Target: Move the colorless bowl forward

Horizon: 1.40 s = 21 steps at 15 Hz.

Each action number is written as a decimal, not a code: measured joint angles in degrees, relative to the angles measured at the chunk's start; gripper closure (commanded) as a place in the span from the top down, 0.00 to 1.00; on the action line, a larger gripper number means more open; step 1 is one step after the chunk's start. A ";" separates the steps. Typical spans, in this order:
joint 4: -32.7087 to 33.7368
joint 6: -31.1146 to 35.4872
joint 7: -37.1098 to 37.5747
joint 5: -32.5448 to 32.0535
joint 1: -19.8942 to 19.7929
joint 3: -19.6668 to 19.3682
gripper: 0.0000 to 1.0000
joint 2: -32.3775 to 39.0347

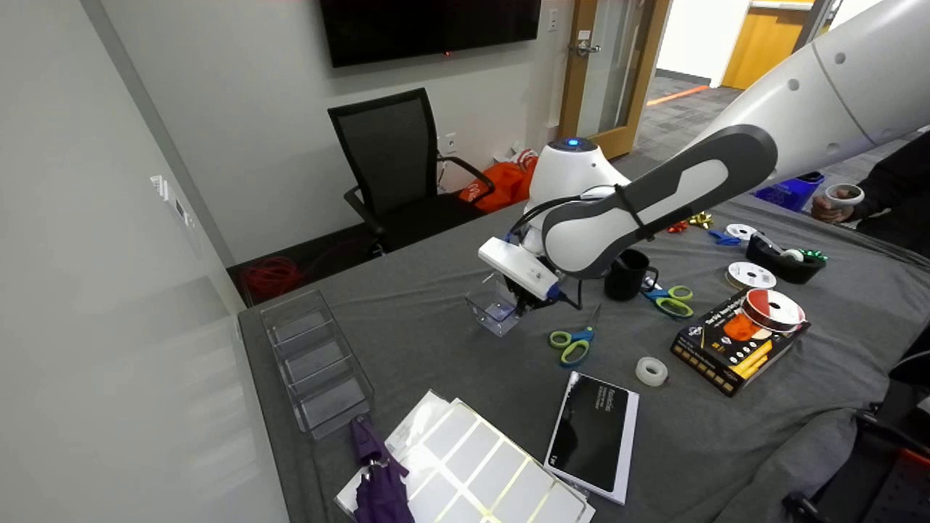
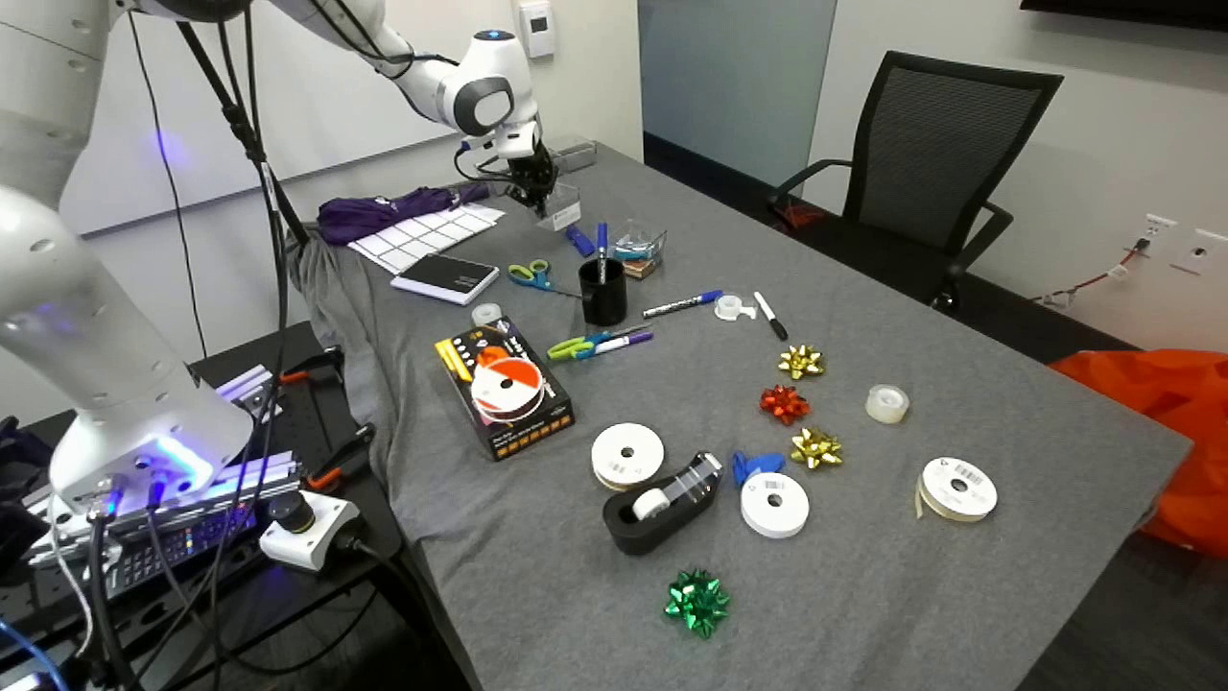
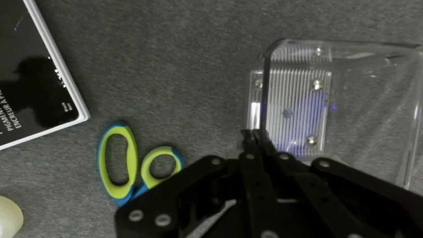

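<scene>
My gripper, against one clear bin; black mug, one; divided tray, one; black office chair, one.

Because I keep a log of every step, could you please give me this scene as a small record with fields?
Clear container: open-topped, ribbed base
Hand: closed on one wall of the container
Container resting or lifted: cannot tell
Nearest scissors: on the grey cloth, green-and-blue handles
Black mug: upright
Black box: under a ribbon spool
</scene>
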 measured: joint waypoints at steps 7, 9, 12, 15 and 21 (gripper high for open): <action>3.36 0.01 -0.03 -0.01 -0.86 -0.14 0.43 3.68; 3.64 0.00 -0.08 -0.01 -0.92 -0.14 0.58 3.68; 3.90 0.00 -0.22 -0.01 -0.94 -0.12 0.77 3.68; 4.05 0.00 -0.43 -0.01 -0.95 -0.03 0.98 3.66; 3.11 -0.06 -3.90 0.07 -1.23 1.17 1.00 1.89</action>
